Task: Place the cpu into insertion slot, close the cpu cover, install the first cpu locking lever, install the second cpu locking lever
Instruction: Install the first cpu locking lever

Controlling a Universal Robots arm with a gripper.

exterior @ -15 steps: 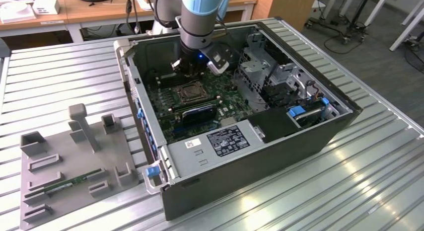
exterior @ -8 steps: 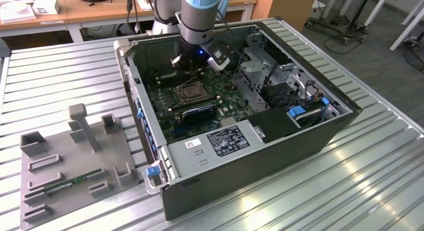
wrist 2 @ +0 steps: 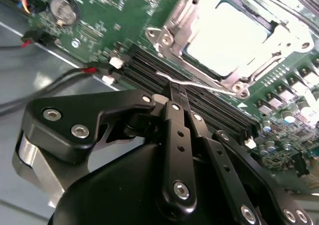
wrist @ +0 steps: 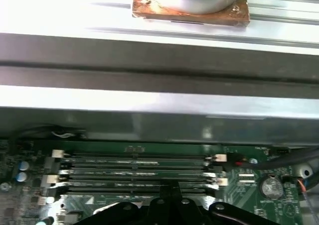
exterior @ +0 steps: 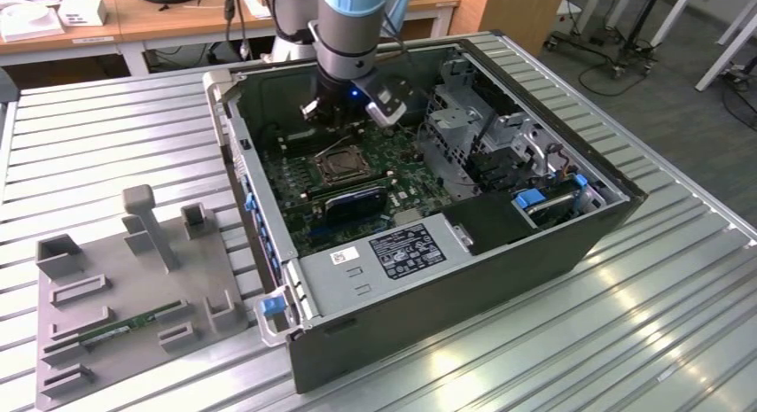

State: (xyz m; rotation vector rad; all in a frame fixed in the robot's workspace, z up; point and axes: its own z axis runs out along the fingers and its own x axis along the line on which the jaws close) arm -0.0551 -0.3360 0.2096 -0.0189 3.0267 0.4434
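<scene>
Reaching into the open computer case (exterior: 391,314), the robot's gripper (wrist 2: 175,90) has its fingers pinched together, their tip touching the thin wire locking lever (wrist 2: 209,87) beside the memory slots (wrist 2: 144,65). The cpu (wrist 2: 227,38) sits in the insertion slot (exterior: 335,167) with the cpu cover (wrist 2: 174,25) lying down over its edges. Seating the lever well looks to call for a steady push along its swing, the tip kept square on the wire so it cannot slip off before catching under its hook.
</scene>
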